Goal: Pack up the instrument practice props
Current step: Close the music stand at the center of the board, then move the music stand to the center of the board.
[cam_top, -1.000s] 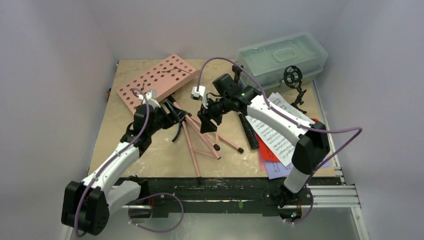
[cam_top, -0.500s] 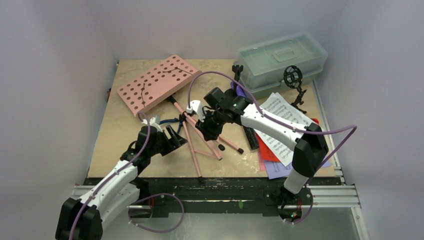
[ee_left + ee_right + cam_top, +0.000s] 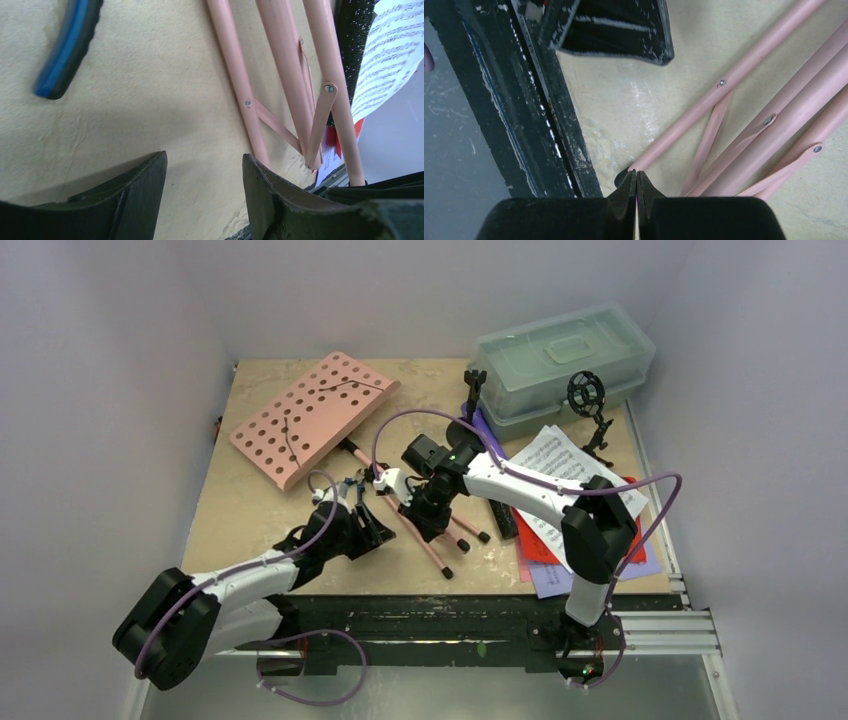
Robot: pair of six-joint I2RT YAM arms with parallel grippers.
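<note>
Left tool (image 3: 205, 192): spread, only bare desk (image 3: 150, 110) in the gap, gripping nothing. Low over the surface, near the front edge. Just past the fingers in the wrist view: pink legs (image 3: 287, 75) of the music rack, folded close together, thin braces screwed between them. Blue-handled pliers (image 3: 65, 50) up left in that view, clear of the fingers.

Right tool (image 3: 636, 186): pressed together, nothing visible between the tips. Black end cap (image 3: 623, 177) of one leg right at the tips; touching or just beside, cannot tell. Remaining legs fanning away to the right in that view.

From overhead: both tools side by side at front middle of the desk, right one over the legs. Music rack lying flat, perforated panel (image 3: 310, 415) at far left, stem running from it down to the legs.

- Black mic (image 3: 503, 520) lying between legs and paper, partly under the right arm.
- White sheets (image 3: 575, 475) on the right side, stacked on a red sheet (image 3: 533, 543) and a lavender sheet (image 3: 552, 582) at the front edge.
- Purple mic (image 3: 478, 423) mostly hidden behind the right arm, close to the box.
- One mic support (image 3: 474, 380) upright at the box's left corner, ring-topped mic support (image 3: 590, 400) upright in front of it.
- Translucent greenish box (image 3: 560, 350) in the far right corner, lid on.
</note>
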